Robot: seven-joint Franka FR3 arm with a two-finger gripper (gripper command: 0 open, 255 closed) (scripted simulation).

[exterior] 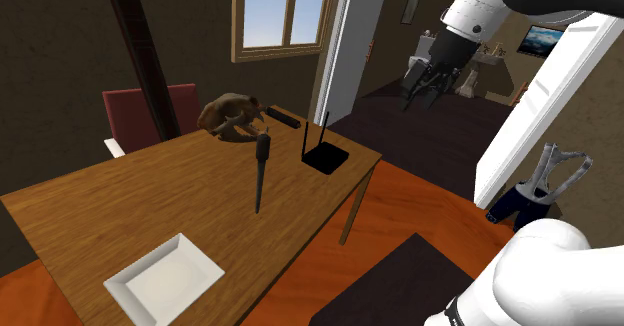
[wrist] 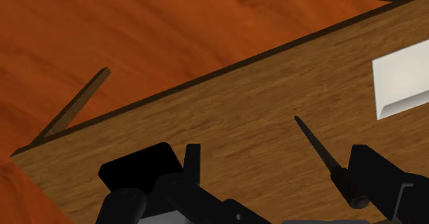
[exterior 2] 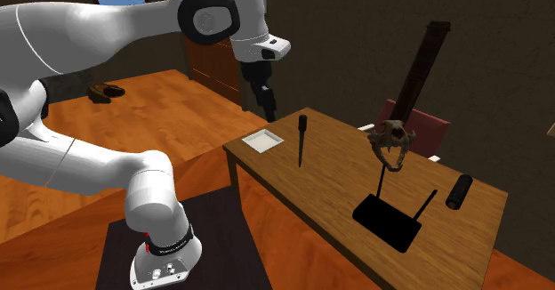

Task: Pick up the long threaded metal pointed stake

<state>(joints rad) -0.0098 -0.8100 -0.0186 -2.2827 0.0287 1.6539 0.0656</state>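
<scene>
1 dark stake (exterior: 260, 174) upright on 1 wooden table (exterior: 110, 209), 1 white tray (exterior: 165, 279), hand (exterior: 422, 96) released

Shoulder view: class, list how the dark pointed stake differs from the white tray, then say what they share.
Colour: the stake is dark, the tray white. Shape: the stake is long, thin and pointed; the tray is broad, shallow and four-sided. Place: the tray lies by the near edge of the table, the stake nearer its middle. Shared: both rest on the wooden table, clear of the open hand.

Dark slender stake (exterior: 261, 177) upright, point down, on table (exterior: 110, 209)
</scene>
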